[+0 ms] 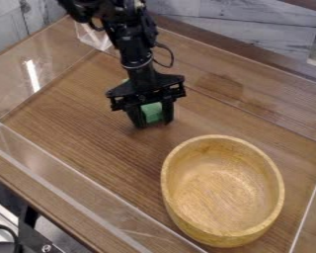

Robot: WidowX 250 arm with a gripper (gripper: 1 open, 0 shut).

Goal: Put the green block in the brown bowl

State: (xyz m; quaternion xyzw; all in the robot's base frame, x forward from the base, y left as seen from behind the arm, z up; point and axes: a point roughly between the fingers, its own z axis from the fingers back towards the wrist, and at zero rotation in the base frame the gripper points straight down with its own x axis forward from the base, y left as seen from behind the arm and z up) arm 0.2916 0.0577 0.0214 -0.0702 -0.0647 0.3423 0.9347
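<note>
- Nearest in the view is the brown bowl [224, 192], upright on the wooden table [75, 153], with its wide mouth facing up. I see nothing inside it. This open mouth makes it ready for receiving the block; I judge that I will not need to touch the bowl at all.
- A little farther is the green block [154, 112], low at the table and well outside the bowl. It lies between my two fingers, with a finger at each side, and part of its green shows in the gap.
- My gripper [153, 116] is pointing down over the block. My fingers stand around it, I think, because a hold from two sides is needed before lifting. Whether they are already pressing it, or a small space remains, I cannot tell, since my own dark parts hide the contact.
- Behind the fingers, my dark arm [131, 44] reaches in from the far side, so the bowl is in front of me and toward the right of the view.
- My judgement: the step in hand is the grasp. Next I should make the hold sure, lift above the thick rim, and carry the block over the bowl. If the hold is weak, the block could slip or turn.
</note>
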